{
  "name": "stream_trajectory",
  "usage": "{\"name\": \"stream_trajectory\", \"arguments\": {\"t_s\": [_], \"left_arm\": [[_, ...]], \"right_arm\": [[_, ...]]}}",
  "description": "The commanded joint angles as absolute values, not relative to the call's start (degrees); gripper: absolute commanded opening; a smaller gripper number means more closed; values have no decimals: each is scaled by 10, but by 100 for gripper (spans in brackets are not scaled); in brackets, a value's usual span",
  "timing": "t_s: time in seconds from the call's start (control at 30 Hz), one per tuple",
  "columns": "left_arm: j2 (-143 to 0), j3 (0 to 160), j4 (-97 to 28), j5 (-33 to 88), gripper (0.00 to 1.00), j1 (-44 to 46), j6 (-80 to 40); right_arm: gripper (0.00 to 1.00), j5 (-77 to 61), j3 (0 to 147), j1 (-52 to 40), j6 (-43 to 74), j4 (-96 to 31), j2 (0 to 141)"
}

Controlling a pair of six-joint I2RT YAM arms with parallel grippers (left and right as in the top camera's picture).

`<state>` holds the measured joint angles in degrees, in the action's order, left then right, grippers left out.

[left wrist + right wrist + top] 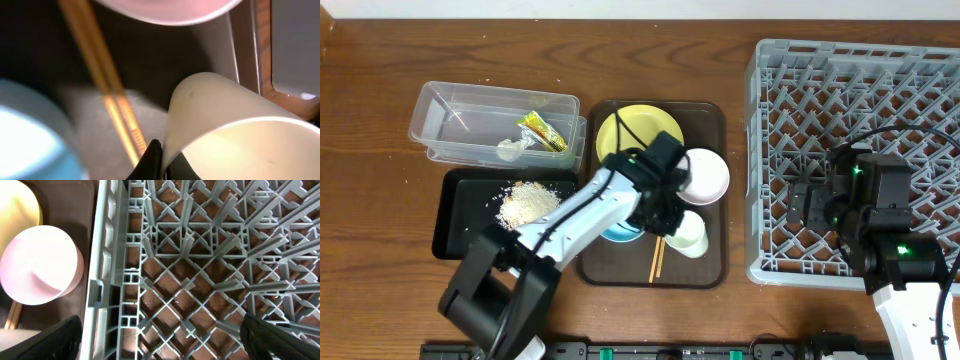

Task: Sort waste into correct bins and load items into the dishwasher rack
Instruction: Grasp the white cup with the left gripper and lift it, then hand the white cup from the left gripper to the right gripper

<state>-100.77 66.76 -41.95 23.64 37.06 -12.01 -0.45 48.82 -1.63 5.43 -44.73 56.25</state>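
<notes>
Left end effector (164, 167) pinches the cup (235, 125) by its thin wall; light, stiff and slick, it may swing.

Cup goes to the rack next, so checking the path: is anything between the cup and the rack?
Only the brown tray's rim and the rack's tray-side wall separate the cup from it; lift over both. The pinkish-white bowl sits beside the path. The right gripper hovers, open, above the rack's tray-side cells.
</notes>
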Motion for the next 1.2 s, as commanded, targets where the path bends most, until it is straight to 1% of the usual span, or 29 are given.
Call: {"name": "stream_trajectory", "arguments": {"t_s": [0.0, 0.1, 0.2, 0.3, 0.37, 0.43, 0.5, 0.63, 0.77, 0.93, 1.17], "left_arm": [[-961, 667, -424, 232, 6, 336, -120], [-921, 668, -417, 236, 6, 300, -134], [-887, 668, -393, 244, 6, 255, -183], [-874, 668, -331, 320, 6, 201, -239], [-879, 668, -282, 380, 6, 175, -276], [-890, 668, -227, 440, 6, 153, -323], [-907, 668, -163, 529, 6, 141, -361], [-942, 668, -52, 694, 6, 142, -400], [-962, 668, -18, 778, 6, 156, -425], [-964, 668, -18, 808, 6, 175, -425], [-964, 668, -18, 816, 6, 193, -427]], "right_arm": [[99, -7, 500, -21, 57, -443, 562], [99, -1, 500, -21, 57, -429, 562], [99, 0, 500, -21, 58, -396, 562], [99, -15, 500, -21, 75, -349, 562], [99, -67, 500, -21, 73, -325, 562], [99, -160, 500, -21, 50, -309, 565], [99, -264, 500, -21, 18, -302, 574], [99, -420, 500, -25, -35, -309, 602], [99, -508, 499, -40, -93, -303, 642], [99, -549, 499, -53, -111, -248, 693], [99, -666, 499, -53, -113, -106, 728]]}}
